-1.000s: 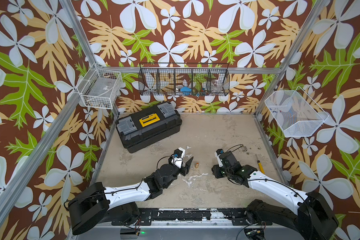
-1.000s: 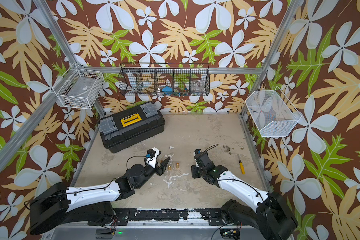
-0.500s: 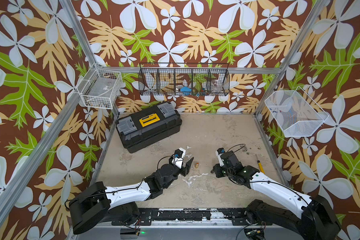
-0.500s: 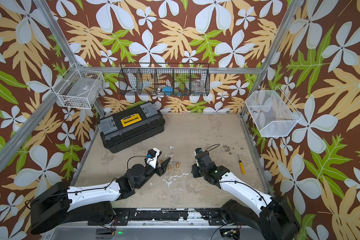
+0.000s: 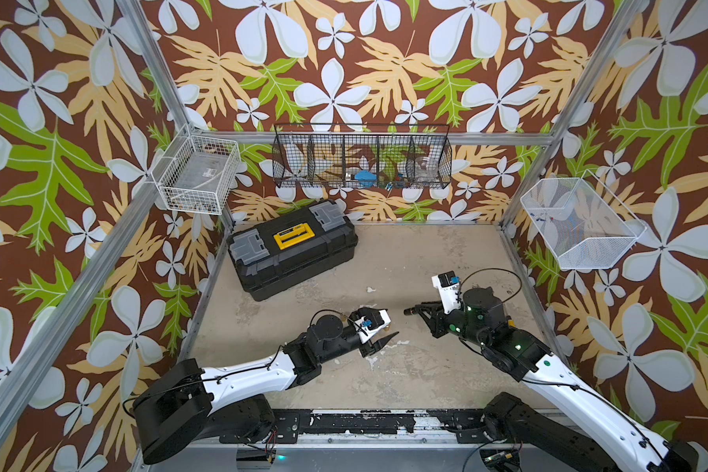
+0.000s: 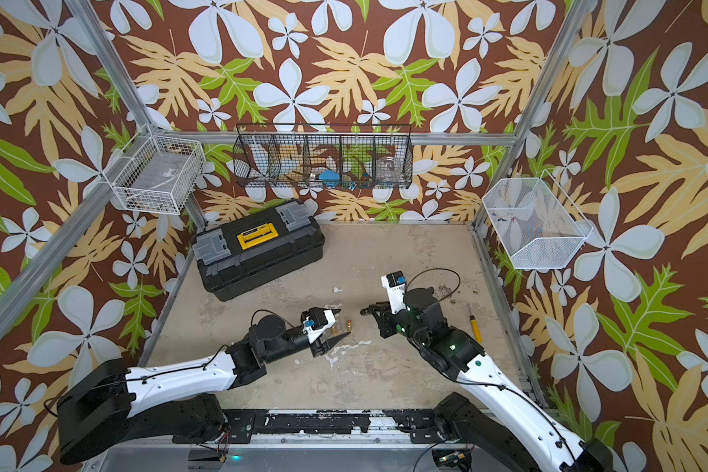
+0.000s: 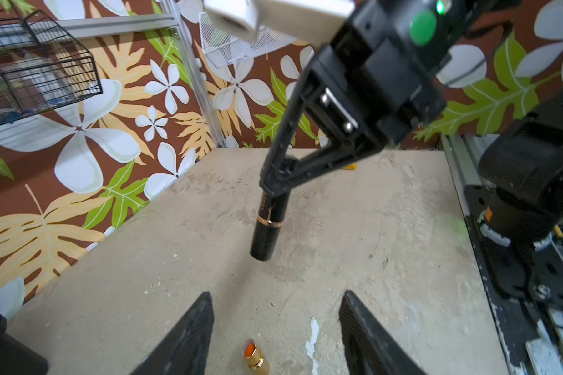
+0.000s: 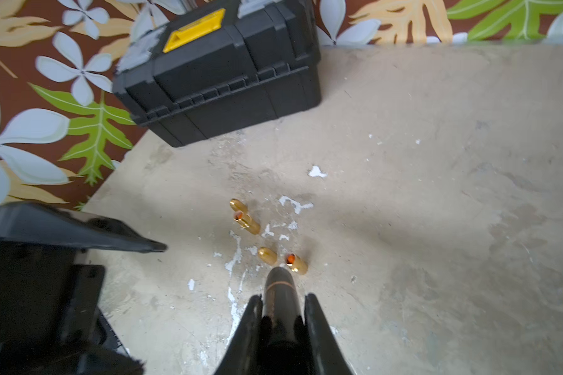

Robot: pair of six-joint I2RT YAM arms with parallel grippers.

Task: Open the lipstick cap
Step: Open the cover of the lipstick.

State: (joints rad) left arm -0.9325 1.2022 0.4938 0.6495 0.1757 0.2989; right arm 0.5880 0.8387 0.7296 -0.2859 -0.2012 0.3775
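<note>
Lipstick (image 8: 278, 292) is pinched between the fingers (image 8: 254, 311) of the right gripper (image 8: 282, 297), which clamp one end. The other end juts free, lifted off the surface near the middle of the table (image 8: 436, 194). Just to its left, the left gripper (image 7: 276, 295) hangs part-open and empty above a small gold tube (image 7: 255, 357). The table is beige, scuffed and chipped white. A black toolbox (image 5: 291, 249) stands far left, with floral wallpaper (image 5: 344, 61) all round. The lipstick is glossy black with a thin gold band, its cap on.
</note>
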